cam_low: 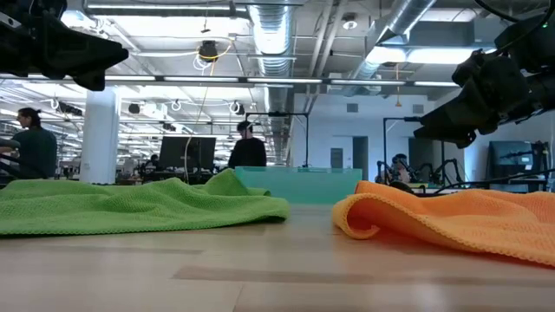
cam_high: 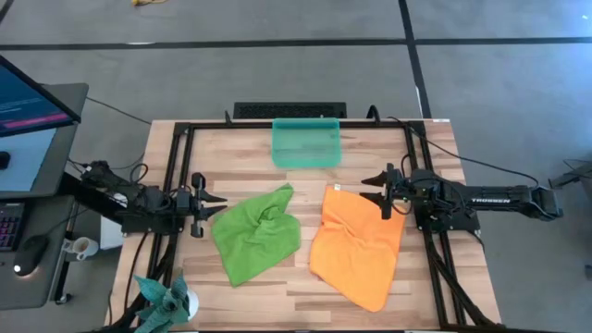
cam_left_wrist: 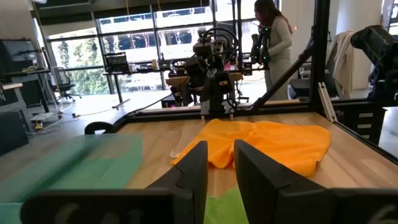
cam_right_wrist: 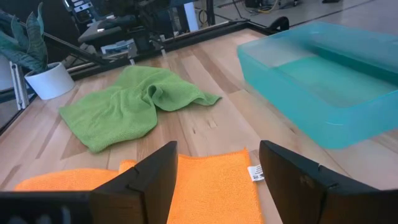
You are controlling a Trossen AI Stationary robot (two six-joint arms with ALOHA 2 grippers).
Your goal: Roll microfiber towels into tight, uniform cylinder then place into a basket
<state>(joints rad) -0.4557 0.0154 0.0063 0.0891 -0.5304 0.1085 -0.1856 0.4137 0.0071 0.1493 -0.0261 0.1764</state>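
Lying crumpled and unrolled on the wooden table (cam_high: 185,166), the lime green towel (cam_high: 256,231) is spreading as a rough diamond, one corner bunched up toward the basket (cam_high: 307,141). The orange towel (cam_high: 359,245) is lying beside it, apart, its long axis slanting from the basket side toward the table's near edge, soft ripples crossing its nubby weave. The translucent teal basket, rectangular and low-walled, is sitting at the far edge. The left gripper (cam_high: 215,205) is hovering just beside the green towel, fingers narrowly parted, holding nothing; the right gripper (cam_high: 372,190) is hanging over the orange towel's corner, fingers spread wide.
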